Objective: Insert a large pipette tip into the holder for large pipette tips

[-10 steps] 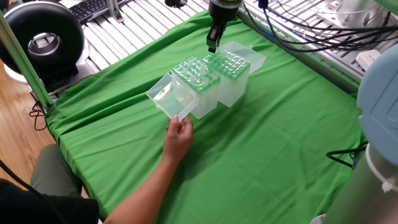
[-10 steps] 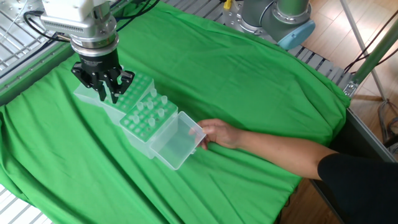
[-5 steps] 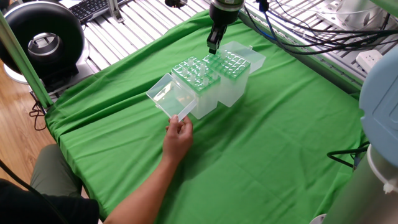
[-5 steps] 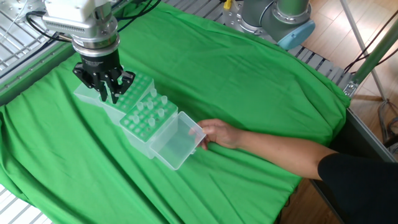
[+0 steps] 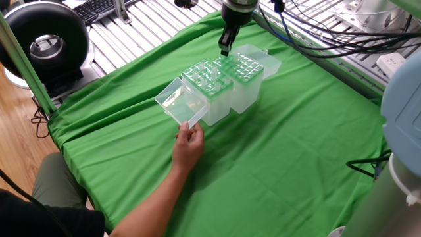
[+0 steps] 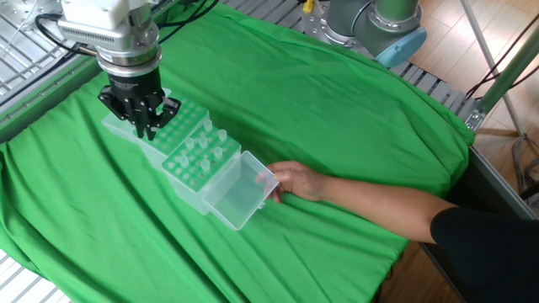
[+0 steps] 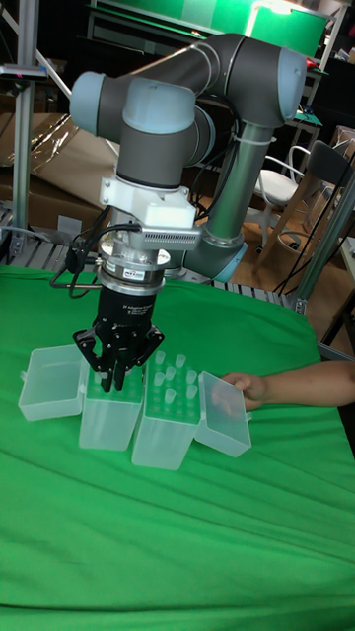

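Gripper [image 6: 145,128] hangs fingers-down just above the large-tip holder [image 6: 173,126] grid (fingers look pinched together; any tip between them is hidden).

Green cloth [image 5: 283,151] drapes the table; wooden floor [image 5: 20,141] beside it, office chair [image 7: 281,192] behind

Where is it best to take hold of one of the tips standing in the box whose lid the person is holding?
By the wide upper end that stands above the grid, coming straight down from above. The tips stand upright with their lower parts sunk in the holes of the box, and the open lid and the hand crowd one side.
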### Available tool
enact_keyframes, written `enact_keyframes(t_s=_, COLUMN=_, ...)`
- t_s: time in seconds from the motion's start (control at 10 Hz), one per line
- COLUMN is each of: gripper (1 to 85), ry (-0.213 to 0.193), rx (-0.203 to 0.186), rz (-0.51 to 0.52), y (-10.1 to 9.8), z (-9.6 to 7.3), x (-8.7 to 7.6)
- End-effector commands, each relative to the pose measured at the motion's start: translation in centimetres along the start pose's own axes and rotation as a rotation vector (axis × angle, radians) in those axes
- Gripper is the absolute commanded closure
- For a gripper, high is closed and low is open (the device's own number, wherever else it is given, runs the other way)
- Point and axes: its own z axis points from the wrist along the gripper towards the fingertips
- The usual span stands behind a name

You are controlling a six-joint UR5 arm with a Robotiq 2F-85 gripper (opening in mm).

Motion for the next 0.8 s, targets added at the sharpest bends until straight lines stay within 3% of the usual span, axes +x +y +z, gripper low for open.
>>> enact_keyframes(t_s=0.0, gripper=69.7, ry=-0.011, rx=0.004, rz=0.017, y=-0.2, z=-0.5, x=-0.3)
enact_keyframes(t_s=0.4, gripper=71.0, ry=0.002, rx=0.006, rz=0.026, y=-0.1, z=-2.0, x=-0.2)
enact_keyframes(t_s=0.7, gripper=71.3, ry=0.032, rx=0.012, rz=0.033, y=0.2, z=-4.2, x=0.0)
